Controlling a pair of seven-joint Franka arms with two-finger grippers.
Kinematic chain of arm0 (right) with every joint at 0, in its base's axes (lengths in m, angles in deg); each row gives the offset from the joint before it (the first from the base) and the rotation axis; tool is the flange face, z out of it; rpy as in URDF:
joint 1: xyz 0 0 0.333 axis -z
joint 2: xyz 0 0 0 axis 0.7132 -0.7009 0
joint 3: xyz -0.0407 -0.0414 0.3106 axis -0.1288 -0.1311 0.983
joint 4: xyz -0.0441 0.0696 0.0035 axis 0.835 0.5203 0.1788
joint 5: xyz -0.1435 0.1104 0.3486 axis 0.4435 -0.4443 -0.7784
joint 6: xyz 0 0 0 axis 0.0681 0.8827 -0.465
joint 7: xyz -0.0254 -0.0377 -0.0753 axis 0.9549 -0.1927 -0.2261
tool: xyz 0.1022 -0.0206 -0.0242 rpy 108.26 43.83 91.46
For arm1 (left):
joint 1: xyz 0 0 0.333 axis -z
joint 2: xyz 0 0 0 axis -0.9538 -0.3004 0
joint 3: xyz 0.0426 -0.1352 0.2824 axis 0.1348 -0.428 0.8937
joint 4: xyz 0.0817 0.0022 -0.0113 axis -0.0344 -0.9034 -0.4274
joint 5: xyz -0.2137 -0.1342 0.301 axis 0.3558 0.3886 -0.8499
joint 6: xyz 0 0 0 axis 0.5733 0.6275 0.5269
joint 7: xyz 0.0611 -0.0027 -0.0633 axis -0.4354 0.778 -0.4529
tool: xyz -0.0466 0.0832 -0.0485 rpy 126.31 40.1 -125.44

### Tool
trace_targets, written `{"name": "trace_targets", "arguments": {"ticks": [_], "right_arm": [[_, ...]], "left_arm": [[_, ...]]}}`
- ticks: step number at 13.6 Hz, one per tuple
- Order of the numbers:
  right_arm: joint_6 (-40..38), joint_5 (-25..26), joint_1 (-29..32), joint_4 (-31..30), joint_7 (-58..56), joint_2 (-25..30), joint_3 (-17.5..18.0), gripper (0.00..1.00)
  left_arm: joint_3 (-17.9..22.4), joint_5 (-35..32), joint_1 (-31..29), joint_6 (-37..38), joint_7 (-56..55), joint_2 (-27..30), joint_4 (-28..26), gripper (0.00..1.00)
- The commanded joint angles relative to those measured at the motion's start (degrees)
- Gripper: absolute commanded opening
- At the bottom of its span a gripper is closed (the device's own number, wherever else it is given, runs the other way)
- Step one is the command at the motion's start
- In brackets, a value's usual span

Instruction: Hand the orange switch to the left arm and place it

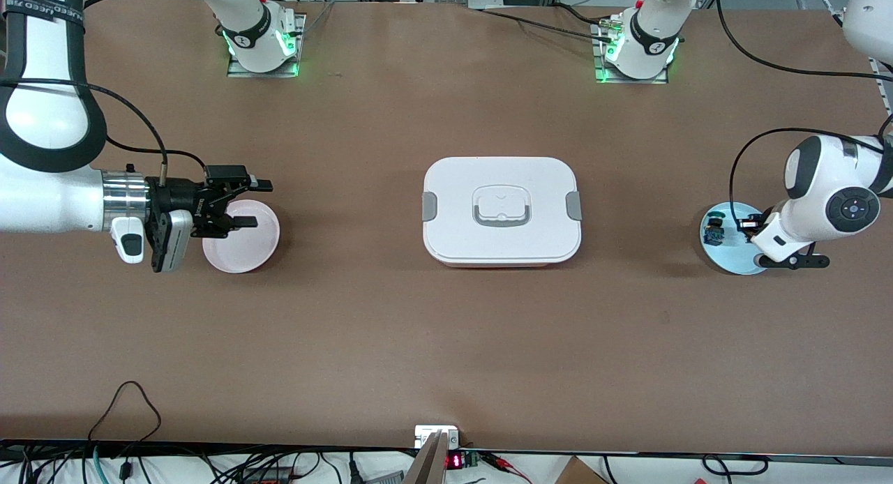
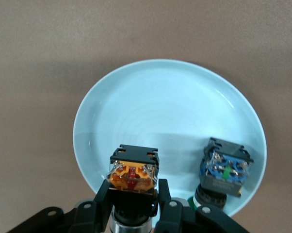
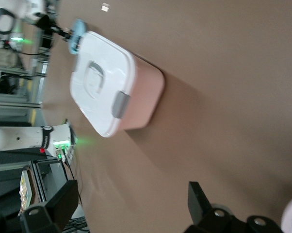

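Because the box (image 1: 501, 209) sits in the middle of the bench (image 1: 446, 344), I need both arms to pass things around it. My left gripper (image 2: 133, 206) is clamped on the orange switch (image 2: 134, 177), over the light blue plate (image 2: 151, 111). The blue-green switch (image 2: 223, 172) lies in that plate. My right gripper (image 1: 241, 203) is drawing back, fingers apart, over the empty pink bowl (image 1: 244, 250).
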Motion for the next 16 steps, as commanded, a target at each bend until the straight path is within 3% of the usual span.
{"name": "trace_targets", "arguments": {"ticks": [1,3,5,7,8,9,11,13,14,16], "right_arm": [[-0.97,10.7,0.18,-0.3,10.92,1.57,0.26,1.0],[-0.97,16.96,0.35,-0.3,16.8,1.57,0.34,1.0],[-1.58,22.22,0.44,0.14,22.87,1.48,0.26,1.0],[-4.72,31.36,-0.17,2.41,27.62,1.48,0.69,1.0],[-7.36,35.57,-0.53,4.17,28.17,1.4,0.78,1.0],[-9.73,39.62,-1.4,6.27,28.17,0.96,0.87,1.0],[-10.38,46.05,-2.55,8.31,27.12,1.13,0.78,1.0],[-9.15,47.3,-0.89,10.06,27.03,2.01,0.17,1.0],[-8.71,50.26,0.77,11.38,27.64,1.92,0.17,1.0],[-7.21,51.97,4.29,12.09,27.73,1.92,1.04,1.0]], "left_arm": [[0.67,-3.04,-0.59,-2.19,-0.89,-3.37,1.8,0.06],[0.68,-4.62,-0.51,-2.46,-0.97,-3.82,1.88,0.13],[0.68,-4.62,-0.51,-2.46,-0.89,-3.99,2.5,0.34],[0.68,-4.62,-0.42,-2.46,-0.89,-5.22,3.29,0.55],[0.59,-4.62,-0.59,-2.55,-0.28,-5.22,3.38,0.92],[0.59,-4.71,-0.68,-2.46,-0.01,-4.96,3.55,1.0],[0.24,-4.62,-0.51,-1.85,-0.01,-4.09,4.87,1.0],[-0.2,-3.93,-0.68,-1.67,-0.1,-1.81,6.1,1.0],[-0.64,-3.4,-0.68,-1.67,0.25,-0.06,6.1,1.0],[-3.44,-3.31,-0.77,0.51,1.22,3.63,6.63,1.0]]}}
